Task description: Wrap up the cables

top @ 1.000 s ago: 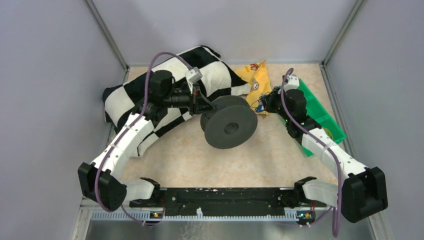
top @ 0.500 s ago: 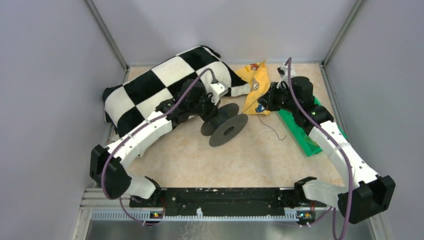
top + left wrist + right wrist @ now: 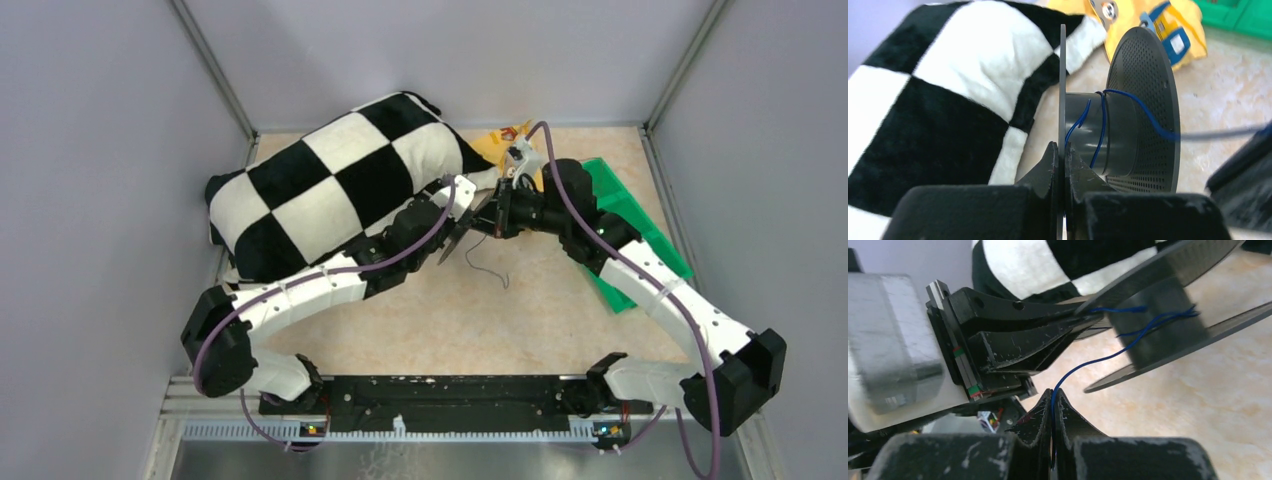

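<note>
Near twelve o'clock, the spool (image 3: 1118,131) is pinched by left jaws, the cable (image 3: 1088,362) by right jaws (overpulling could unseat turns).

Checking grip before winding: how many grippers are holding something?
2. The left gripper pinches one disc of the spool; the right gripper pinches the blue cable running to it. Neither is hidden.

No legible text, number or brand in any view. Yellow bag (image 3: 1133,12) — upper right of the left wrist view — bears blue-and-white printed patches, too blurred to read. Left gripper (image 3: 1083,316), right wrist view — small red and green marks, no characters.
</note>
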`<action>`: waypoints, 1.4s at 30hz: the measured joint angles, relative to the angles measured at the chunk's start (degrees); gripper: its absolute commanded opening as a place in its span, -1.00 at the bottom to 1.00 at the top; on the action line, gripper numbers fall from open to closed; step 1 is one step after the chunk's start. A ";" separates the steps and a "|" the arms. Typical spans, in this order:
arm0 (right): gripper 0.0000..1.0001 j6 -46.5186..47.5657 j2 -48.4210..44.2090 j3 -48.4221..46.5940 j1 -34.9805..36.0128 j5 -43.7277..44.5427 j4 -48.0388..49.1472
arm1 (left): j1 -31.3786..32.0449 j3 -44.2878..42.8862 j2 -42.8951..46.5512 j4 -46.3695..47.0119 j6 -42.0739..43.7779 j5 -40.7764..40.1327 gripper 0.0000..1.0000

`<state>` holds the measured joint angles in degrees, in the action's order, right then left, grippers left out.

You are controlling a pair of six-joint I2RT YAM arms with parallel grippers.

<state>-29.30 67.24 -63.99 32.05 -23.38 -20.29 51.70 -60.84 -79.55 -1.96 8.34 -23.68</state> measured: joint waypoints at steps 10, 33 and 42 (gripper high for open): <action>-1.00 -13.16 0.07 11.87 3.10 -0.26 17.05 | 0.90 -2.95 -1.84 5.86 -8.87 -13.20 -1.00; 0.80 -17.75 -2.67 19.34 3.56 2.32 25.68 | -2.10 -15.32 -3.56 -8.48 -35.60 -9.01 -1.00; 0.97 -15.34 -12.85 26.14 3.56 6.67 21.94 | -7.93 -24.06 -4.46 -13.79 -38.27 -2.10 -1.00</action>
<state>-44.64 54.39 -37.85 35.62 -16.71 1.65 43.77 -84.90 -84.01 -15.75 -29.93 -25.78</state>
